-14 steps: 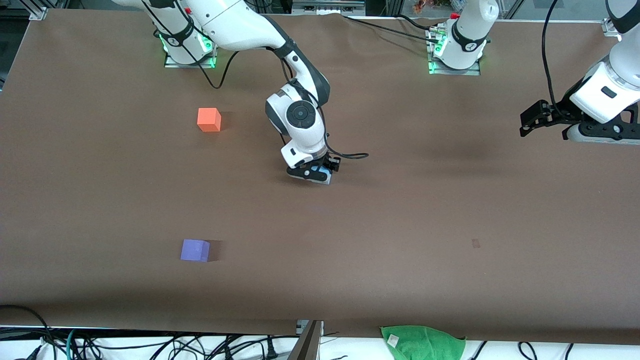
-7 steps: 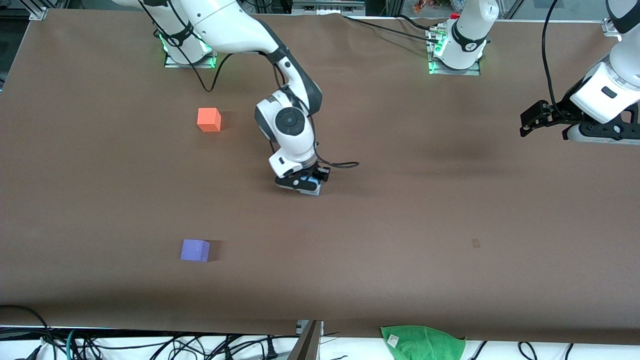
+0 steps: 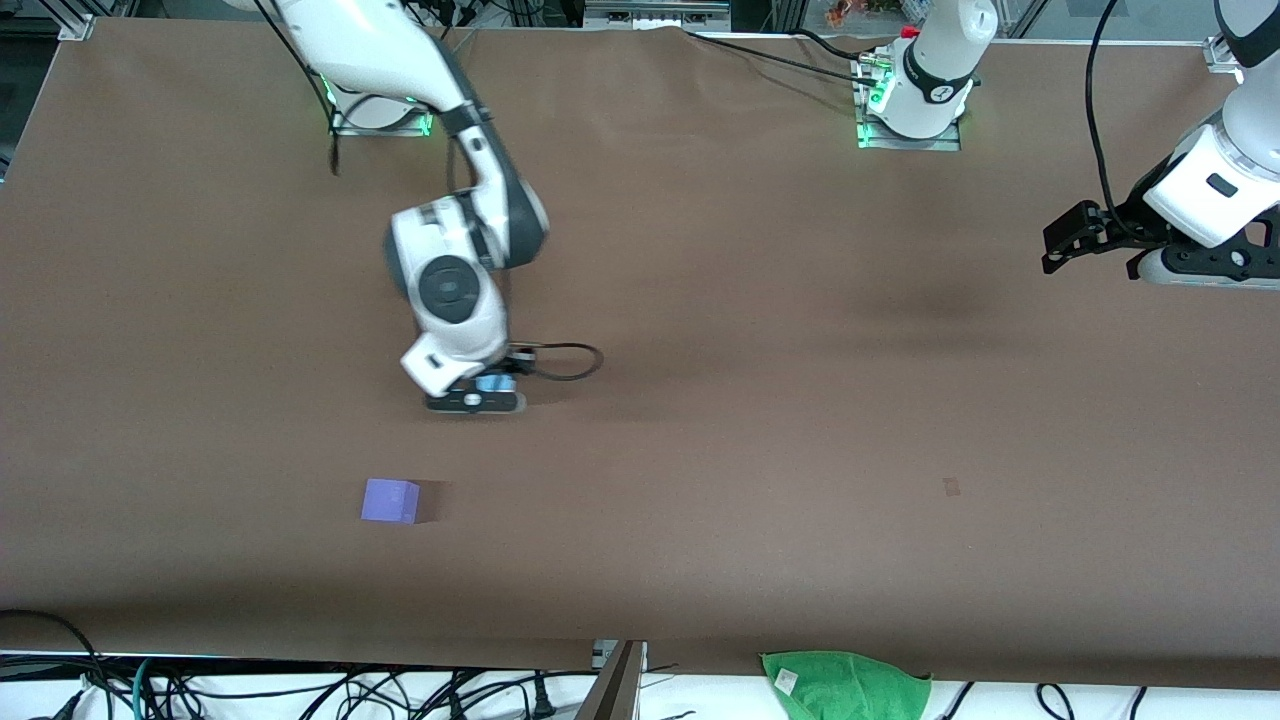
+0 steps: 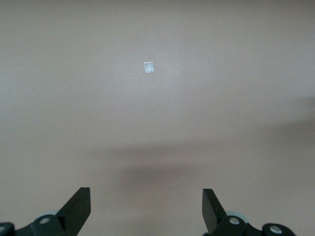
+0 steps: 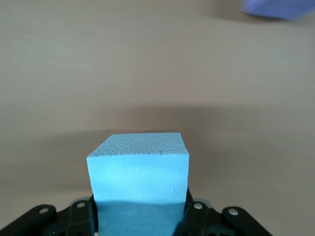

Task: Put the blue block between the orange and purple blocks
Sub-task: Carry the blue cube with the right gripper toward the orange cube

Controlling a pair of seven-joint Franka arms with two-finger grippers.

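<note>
I had the blue block [image 5: 139, 169] clamped between the fingers [image 5: 193, 212] of the right gripper [image 3: 478, 395], lifted above the bare brown surface [image 3: 760, 420]. In the right wrist view the cube sat square in the grip, its top face and one side showing, with its shadow on the surface below. From the front view only a sliver of blue [image 3: 493, 383] showed under the wrist, and the gripper hung over the stretch of surface toward the right arm's end, farther from the front camera than the purple block [image 3: 390, 500].

The purple block rested on the surface, well apart from the gripper, and a corner of it [image 5: 276, 7] showed at the edge of the right wrist view. I could not see the orange block anywhere; the right arm [image 3: 450, 270] stood over the area near its own base.

The left gripper [image 3: 1072, 237] waited up in the air at the left arm's end of the surface, fingers [image 4: 78, 206] spread wide with nothing between them. Its wrist view showed only bare surface and a small pale mark [image 4: 148, 67].

A green cloth [image 3: 845, 685] lay off the surface's edge nearest the front camera.
</note>
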